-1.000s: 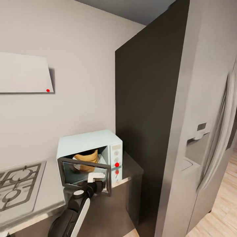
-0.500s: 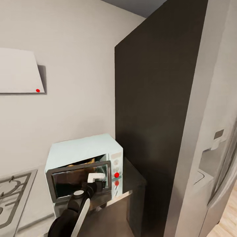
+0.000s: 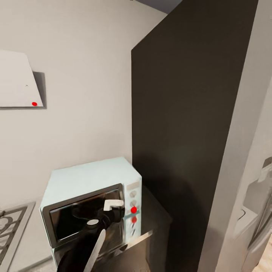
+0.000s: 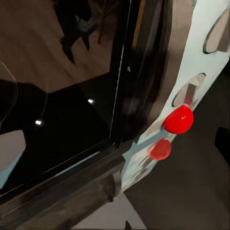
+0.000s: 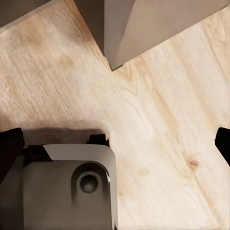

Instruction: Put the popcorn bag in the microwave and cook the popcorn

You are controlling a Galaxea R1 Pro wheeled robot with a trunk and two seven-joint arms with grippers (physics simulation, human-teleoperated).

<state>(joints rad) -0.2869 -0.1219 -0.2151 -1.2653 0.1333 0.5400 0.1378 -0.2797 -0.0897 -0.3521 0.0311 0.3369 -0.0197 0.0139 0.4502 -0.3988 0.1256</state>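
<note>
The mint-blue microwave (image 3: 90, 200) sits on the countertop (image 3: 151, 211) against the wall, its dark glass door (image 3: 81, 213) almost flush with the front. The left gripper (image 3: 113, 207) rests against that door beside the red dot (image 3: 133, 209); its jaw spread cannot be told. The right wrist view looks down on wood floor (image 5: 158, 110).

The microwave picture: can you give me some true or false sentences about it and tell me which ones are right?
1. The microwave is pale mint-blue. True.
2. The microwave's door stands wide open. False: by the head view it looks shut, or all but shut.
3. The left gripper is in front of the door, near the red dot. True.
4. The microwave sits on the wooden floor. False: it sits up on the countertop.
5. A tall dark panel rises to the right of the microwave. True.
</note>
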